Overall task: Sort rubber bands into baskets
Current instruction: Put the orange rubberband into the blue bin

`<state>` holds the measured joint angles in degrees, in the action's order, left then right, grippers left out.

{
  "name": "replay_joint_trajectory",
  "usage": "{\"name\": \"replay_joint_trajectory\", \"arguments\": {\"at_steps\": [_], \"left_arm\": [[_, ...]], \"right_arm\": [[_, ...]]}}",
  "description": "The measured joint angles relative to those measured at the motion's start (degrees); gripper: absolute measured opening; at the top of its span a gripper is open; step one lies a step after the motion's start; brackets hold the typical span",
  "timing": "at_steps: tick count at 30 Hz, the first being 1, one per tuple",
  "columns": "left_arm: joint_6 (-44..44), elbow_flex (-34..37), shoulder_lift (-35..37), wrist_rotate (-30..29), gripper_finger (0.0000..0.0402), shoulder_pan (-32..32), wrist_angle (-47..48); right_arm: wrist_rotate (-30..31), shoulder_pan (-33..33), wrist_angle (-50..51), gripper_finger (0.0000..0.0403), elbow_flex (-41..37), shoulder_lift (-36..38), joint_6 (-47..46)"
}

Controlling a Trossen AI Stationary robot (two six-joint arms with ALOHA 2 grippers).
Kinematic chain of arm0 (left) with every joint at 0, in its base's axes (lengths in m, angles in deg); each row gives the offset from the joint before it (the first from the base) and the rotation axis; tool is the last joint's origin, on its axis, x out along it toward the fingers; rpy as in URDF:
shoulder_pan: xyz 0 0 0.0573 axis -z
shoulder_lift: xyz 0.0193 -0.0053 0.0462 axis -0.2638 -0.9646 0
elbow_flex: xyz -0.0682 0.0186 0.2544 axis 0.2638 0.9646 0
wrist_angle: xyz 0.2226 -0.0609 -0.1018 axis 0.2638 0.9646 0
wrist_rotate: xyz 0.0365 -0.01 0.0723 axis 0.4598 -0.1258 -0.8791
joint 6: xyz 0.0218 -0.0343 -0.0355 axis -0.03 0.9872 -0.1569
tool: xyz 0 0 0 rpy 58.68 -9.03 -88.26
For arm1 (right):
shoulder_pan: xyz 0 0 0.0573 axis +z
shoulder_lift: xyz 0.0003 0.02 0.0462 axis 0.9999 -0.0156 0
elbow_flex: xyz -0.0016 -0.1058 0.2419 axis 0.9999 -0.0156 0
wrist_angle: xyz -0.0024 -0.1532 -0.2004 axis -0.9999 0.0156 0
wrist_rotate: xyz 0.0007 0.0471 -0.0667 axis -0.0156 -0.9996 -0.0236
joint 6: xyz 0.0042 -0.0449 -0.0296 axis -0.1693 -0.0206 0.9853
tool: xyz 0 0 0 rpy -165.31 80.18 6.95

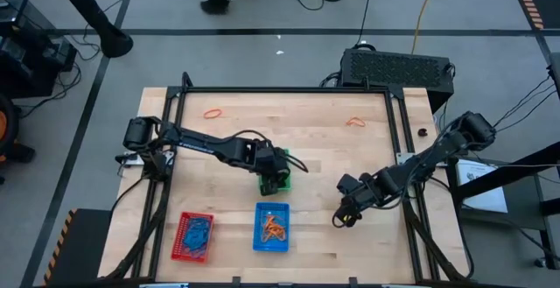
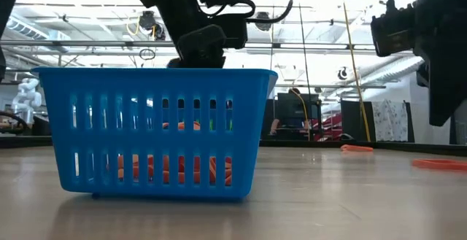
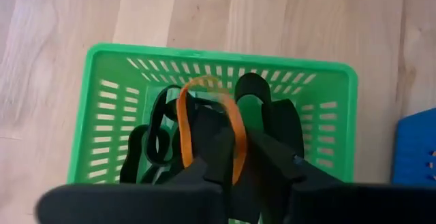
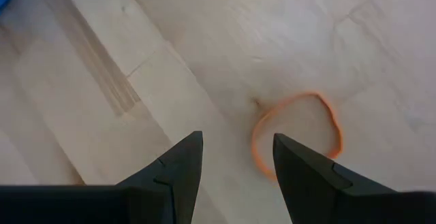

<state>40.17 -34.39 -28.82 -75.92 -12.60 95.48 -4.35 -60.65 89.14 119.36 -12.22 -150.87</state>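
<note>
While the left gripper (image 3: 235,157) hangs over the green plastic mesh basket (image 3: 102,101) mid-tabletop, an orange rubber band (image 3: 235,125) looped over its narrowly parted fingers, the right gripper (image 4: 238,157) hovers part open over an orange rubber band on the wood, right of the blue basket.

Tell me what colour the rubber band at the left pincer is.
Orange, over the green basket; clearest in the left wrist view.

Slotted plastic baskets (image 3: 105,81), matt wooden table (image 1: 324,130)
</note>
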Motion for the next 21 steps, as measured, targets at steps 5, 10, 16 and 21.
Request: {"name": "replay_joint_trajectory", "arguments": {"at_steps": [5, 10, 16, 21], "left_arm": [[0.13, 0.00, 0.02, 0.51, 0.0096, 0.20, 0.23], [0.13, -1.87, 0.02, 0.07, 0.0136, 0.46, 1.83], [0.15, -6.53, 0.08, -0.08, 0.0150, 0.43, 4.63], [0.11, -8.14, 0.27, -0.08, 0.0150, 1.12, 4.70]], "right_arm": [[0.72, 0.16, -0.35, 0.0171, 0.02, 0.09, -4.38], [3.90, 0.59, -0.37, 0.0171, 0.02, -0.90, -8.20], [4.79, 1.57, -0.46, 0.0171, 0.02, -3.74, -11.12], [4.60, 3.34, -1.94, 0.0171, 0.02, -8.08, -11.29]]}}
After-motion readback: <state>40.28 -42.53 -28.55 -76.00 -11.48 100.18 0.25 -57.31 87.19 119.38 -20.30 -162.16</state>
